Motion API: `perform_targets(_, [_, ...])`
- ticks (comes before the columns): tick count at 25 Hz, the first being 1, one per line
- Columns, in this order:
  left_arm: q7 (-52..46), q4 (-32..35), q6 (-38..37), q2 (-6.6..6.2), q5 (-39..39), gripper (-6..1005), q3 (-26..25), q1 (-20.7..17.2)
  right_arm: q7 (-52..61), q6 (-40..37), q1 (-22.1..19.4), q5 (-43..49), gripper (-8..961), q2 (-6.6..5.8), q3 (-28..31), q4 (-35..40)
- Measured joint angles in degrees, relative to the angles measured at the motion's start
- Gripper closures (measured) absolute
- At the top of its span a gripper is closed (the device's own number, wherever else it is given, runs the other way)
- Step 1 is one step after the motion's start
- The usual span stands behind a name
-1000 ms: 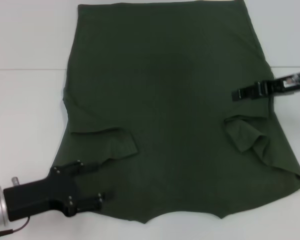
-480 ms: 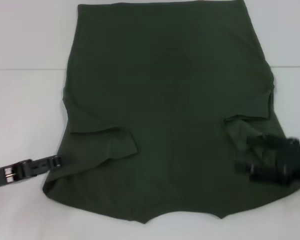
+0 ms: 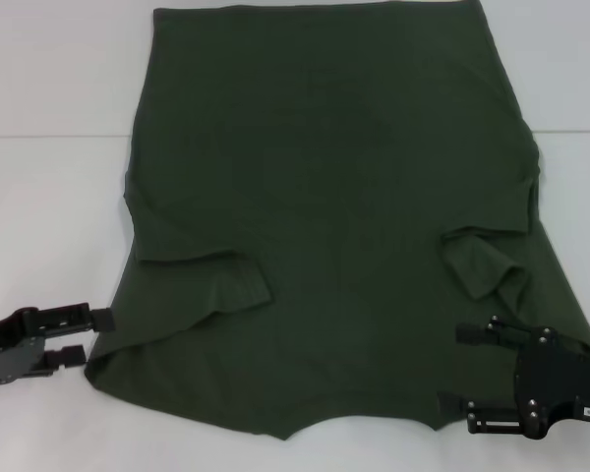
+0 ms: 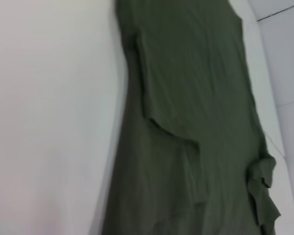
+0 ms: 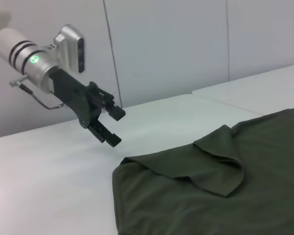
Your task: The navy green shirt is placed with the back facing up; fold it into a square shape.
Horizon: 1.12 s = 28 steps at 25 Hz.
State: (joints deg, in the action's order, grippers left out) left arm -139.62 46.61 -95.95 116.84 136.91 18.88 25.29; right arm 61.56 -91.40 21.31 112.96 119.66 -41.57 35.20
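Nearest you, at about 5 o'clock in the head view, your right gripper (image 3: 459, 381) sits over the near right corner of the large dark olive-green cotton T-shirt (image 3: 334, 216). Its two black fingers (image 3: 472, 335) point toward 9 o'clock, and its jaws stand wide apart with nothing between them; one finger lies over the cloth and the other at the hem edge.

At about 8 o'clock your left gripper (image 3: 87, 335) is just beside the shirt's near left edge, over the white counter (image 3: 49, 206). Its jaws point toward 3 o'clock and are open with nothing held; the upper fingertip is above the cloth edge, not touching it. The right wrist view shows this same left gripper (image 5: 110, 127) above the counter, clear of the shirt's corner, with its jaws parted.

The shirt lies spread flat in the middle of the counter, plain side up, its wider end toward you and its narrower end running off to 12 o'clock. Both short sleeves are folded inward onto the body: the left sleeve (image 3: 221, 285) at about 8 o'clock of the shirt's centre, the right sleeve (image 3: 487, 265) at about 4 o'clock, the right one more rumpled. A thin seam line (image 3: 39, 137) crosses the counter farther back.
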Motion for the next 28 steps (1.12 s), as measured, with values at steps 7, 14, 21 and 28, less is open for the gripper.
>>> perform_targets(7, [-4.1,0.4,1.7,-1.05,8.1,136,0.7,3.4,-2.4,-0.1,0.3,1.3,26,-0.05,0.0,0.0])
perform_targets(14, [-5.5,0.4,3.3,-1.65,10.3,138,2.4,5.1,-3.6,-0.1,0.4,3.0,26,0.21,0.0,-0.4])
perform_targets(21, [-6.3,0.1,4.5,-1.58,10.5,139,4.9,5.8,-3.7,-0.1,0.6,3.0,27,0.23,0.0,-0.5])
perform_targets(28, [-7.0,-0.1,5.7,-1.5,11.9,140,6.6,6.3,-3.7,0.0,0.7,3.0,27,0.3,0.0,-0.9])
